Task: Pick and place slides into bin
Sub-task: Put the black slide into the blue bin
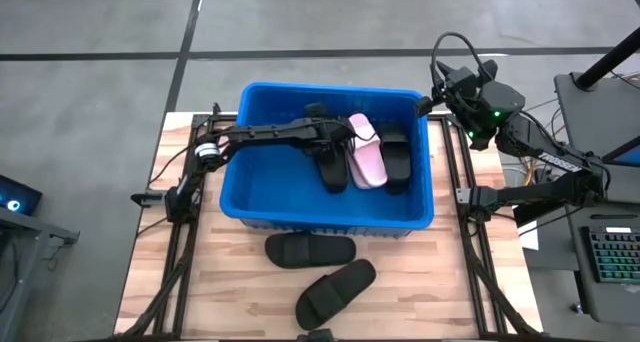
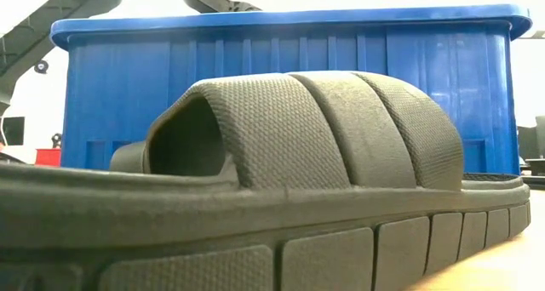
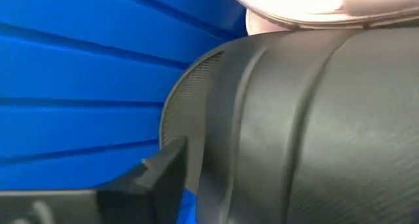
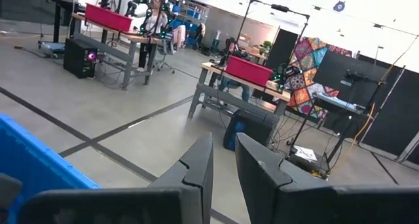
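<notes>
The blue bin (image 1: 330, 90) stands mid-table and holds a black slide (image 1: 333, 172), a pink slide (image 1: 367, 160) and another black slide (image 1: 397, 160), all lying on its floor. My left gripper (image 1: 326, 138) reaches into the bin from the table's left, at the far end of the first black slide. In the left wrist view that slide's strap (image 3: 294, 119) fills the picture, the pink slide (image 3: 314, 4) behind it. One finger (image 3: 167, 168) shows beside the strap's edge with a dark gap between. My right gripper (image 4: 224, 158) hangs high over the bin's far right corner, open by a narrow gap and holding nothing. My left gripper stands at the black slide's strap (image 3: 216, 119), slanting down from the table's left. The strap hides the other finger, so I cannot tell whether the gripper touches it. The slide lies on the bin's floor beside the pink one.
Two more black slides (image 1: 310, 250) (image 1: 335, 290) lie on the wooden table in front of the bin's near wall (image 2: 281, 61). The nearer one (image 2: 341, 138) fills the low view. Beyond the table are other tables and seated people (image 4: 154, 21).
</notes>
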Action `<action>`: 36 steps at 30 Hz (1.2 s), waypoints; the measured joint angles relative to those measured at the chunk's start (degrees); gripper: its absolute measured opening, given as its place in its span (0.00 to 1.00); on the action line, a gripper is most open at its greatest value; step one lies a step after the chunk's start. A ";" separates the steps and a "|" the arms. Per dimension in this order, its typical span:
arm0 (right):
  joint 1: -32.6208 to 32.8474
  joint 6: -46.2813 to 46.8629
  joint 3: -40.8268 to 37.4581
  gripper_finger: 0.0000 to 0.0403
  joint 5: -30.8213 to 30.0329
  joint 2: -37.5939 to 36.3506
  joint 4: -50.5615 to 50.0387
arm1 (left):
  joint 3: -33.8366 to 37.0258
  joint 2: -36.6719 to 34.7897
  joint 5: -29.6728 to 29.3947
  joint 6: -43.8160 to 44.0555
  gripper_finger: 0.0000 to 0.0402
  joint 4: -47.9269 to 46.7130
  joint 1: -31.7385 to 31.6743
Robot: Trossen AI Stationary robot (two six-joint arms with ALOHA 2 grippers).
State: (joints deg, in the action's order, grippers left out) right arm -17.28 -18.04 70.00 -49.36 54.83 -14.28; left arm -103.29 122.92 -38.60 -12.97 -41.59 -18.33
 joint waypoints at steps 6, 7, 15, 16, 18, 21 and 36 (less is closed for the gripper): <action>0.00 0.02 0.00 0.14 0.00 0.00 -0.15 | -1.29 -1.47 9.87 0.25 0.68 -3.25 -1.20; 0.00 0.02 0.00 0.14 0.00 0.00 -0.27 | -1.38 -1.70 10.18 0.04 0.70 -3.56 -1.26; 0.00 -0.02 0.00 0.14 -0.02 0.00 -0.44 | -2.51 -2.61 12.42 -5.83 0.79 -4.56 -1.47; 0.00 -0.02 0.00 0.14 -0.02 0.00 -0.44 | -2.55 -2.63 12.42 -6.29 0.80 -4.54 -1.48; 0.00 0.00 0.00 0.14 -0.02 0.00 -0.44 | -2.54 -2.63 13.08 -7.64 0.82 -4.51 -1.48; 0.00 0.00 0.00 0.14 -0.02 0.00 -0.44 | -3.27 -2.63 13.42 -8.87 0.84 -5.75 -1.52; 0.00 0.00 0.00 0.14 -0.02 0.00 -0.44 | -9.98 -3.00 16.67 -9.05 0.84 -14.55 -1.42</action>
State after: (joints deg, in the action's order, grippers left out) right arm -17.28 -18.04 70.00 -49.39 54.83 -14.72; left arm -113.28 119.92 -21.93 -22.02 -56.14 -19.75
